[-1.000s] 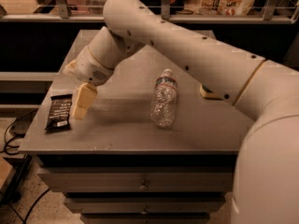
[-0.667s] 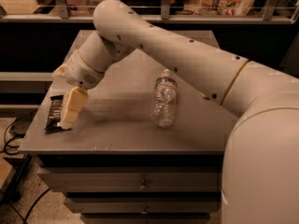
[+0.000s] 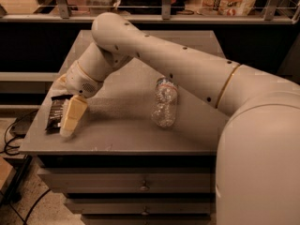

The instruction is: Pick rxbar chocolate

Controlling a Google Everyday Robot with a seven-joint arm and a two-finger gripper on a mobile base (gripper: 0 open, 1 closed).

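The rxbar chocolate (image 3: 55, 114) is a small flat black wrapped bar with white lettering. It lies near the front left corner of the grey table (image 3: 122, 135). My gripper (image 3: 67, 128) hangs from the cream arm and points down at the table. It sits at the bar's right edge and covers part of it. The bar rests on the table top.
A clear plastic bottle (image 3: 164, 102) lies on its side at the table's middle. A yellowish finger of my gripper peeks out behind the wrist at the left edge. The table's left and front edges are close to the bar. Drawers sit below the table top.
My arm has swung left and toward the front of the table. The gripper went from right of the bar to its right edge. The bar and the bottle have not moved.
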